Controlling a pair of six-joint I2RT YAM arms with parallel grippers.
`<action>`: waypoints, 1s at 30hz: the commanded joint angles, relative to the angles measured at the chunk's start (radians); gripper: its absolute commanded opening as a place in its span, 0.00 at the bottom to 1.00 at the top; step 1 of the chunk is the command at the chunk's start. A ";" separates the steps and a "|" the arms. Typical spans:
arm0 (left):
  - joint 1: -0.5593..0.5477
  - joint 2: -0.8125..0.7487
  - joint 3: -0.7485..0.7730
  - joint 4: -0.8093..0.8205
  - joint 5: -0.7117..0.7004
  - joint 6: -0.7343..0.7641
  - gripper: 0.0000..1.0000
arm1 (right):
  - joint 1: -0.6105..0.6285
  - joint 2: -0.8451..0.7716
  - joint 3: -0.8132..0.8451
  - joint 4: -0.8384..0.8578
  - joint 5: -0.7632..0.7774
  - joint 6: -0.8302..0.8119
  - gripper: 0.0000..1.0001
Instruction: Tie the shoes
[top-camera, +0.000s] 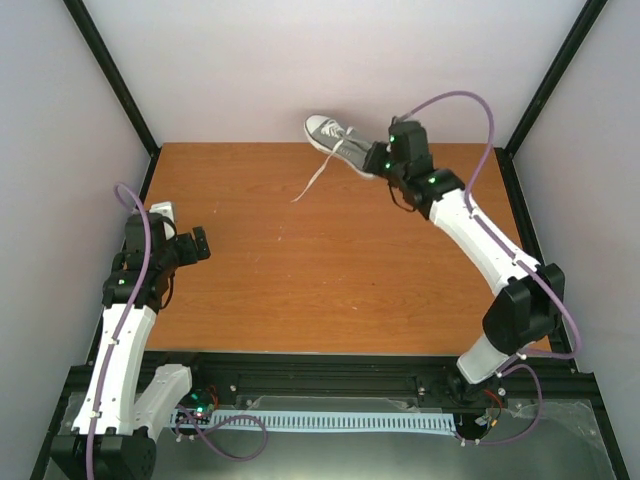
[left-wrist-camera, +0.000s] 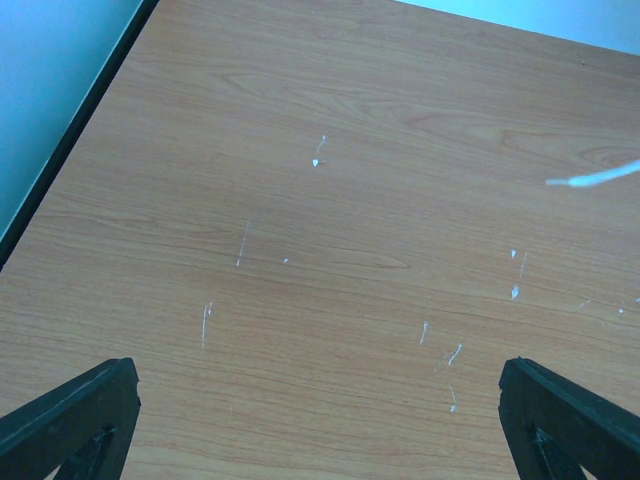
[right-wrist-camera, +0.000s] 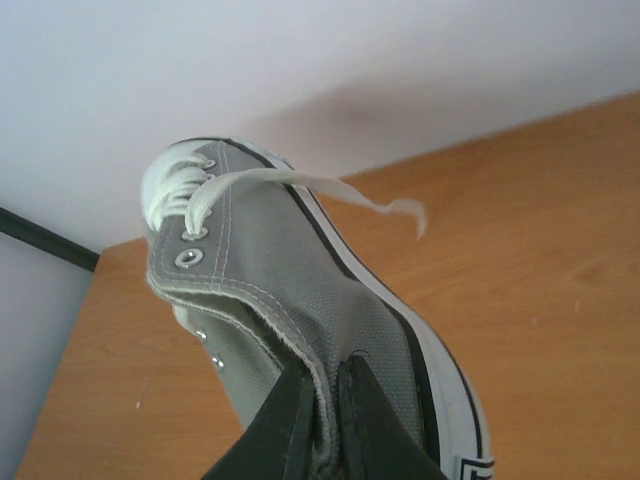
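A small grey canvas shoe (top-camera: 335, 140) with a white sole is lifted off the table at the back centre, toe pointing left. My right gripper (top-camera: 383, 160) is shut on the shoe's heel collar. In the right wrist view the two black fingers (right-wrist-camera: 375, 425) pinch the grey collar edge of the shoe (right-wrist-camera: 300, 290). One white lace (top-camera: 315, 178) hangs down from the shoe in the air above the table; its tip (left-wrist-camera: 595, 178) shows in the left wrist view. My left gripper (top-camera: 200, 245) is open near the table's left edge, nothing between its fingers (left-wrist-camera: 70, 420).
The wooden table (top-camera: 330, 280) is boxed in by white walls at the back and both sides, with black frame posts (top-camera: 110, 70) at the back corners. A black rail runs along the left table edge (left-wrist-camera: 70, 140). The arm bases stand at the near edge.
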 joint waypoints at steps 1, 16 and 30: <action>0.001 0.008 0.003 -0.001 0.003 0.013 1.00 | 0.089 -0.098 -0.220 0.194 0.124 0.164 0.03; 0.002 -0.009 0.024 -0.015 0.062 -0.133 1.00 | 0.462 -0.387 -0.835 0.123 0.541 0.431 0.03; -0.172 0.078 -0.205 0.187 0.316 -0.484 0.99 | 0.335 -0.497 -0.866 -0.031 0.276 0.152 1.00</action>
